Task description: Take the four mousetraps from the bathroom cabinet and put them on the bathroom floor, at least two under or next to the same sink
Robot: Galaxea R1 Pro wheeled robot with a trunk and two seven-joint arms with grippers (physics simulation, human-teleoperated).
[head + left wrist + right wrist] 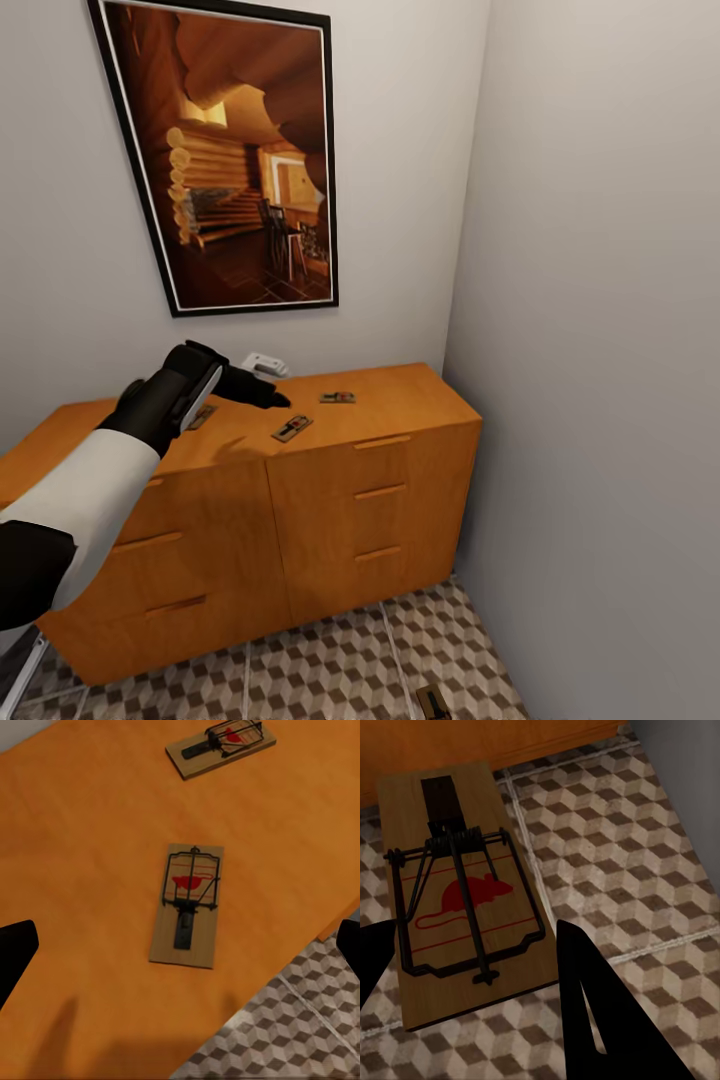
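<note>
Left jaws apart over mousetrap (185, 905) on cabinet (330, 480); right jaws clamp another mousetrap (457, 892). Risk: off-centre closure skids it off the edge.

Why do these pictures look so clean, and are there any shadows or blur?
Head view: even, glare-free light; a soft shadow of the arm falls on the orange-brown wooden cabinet. Left wrist view: faint shadows at the cabinet's near edge. Right wrist view: the flat brown wooden mousetrap looks sharp.
</note>
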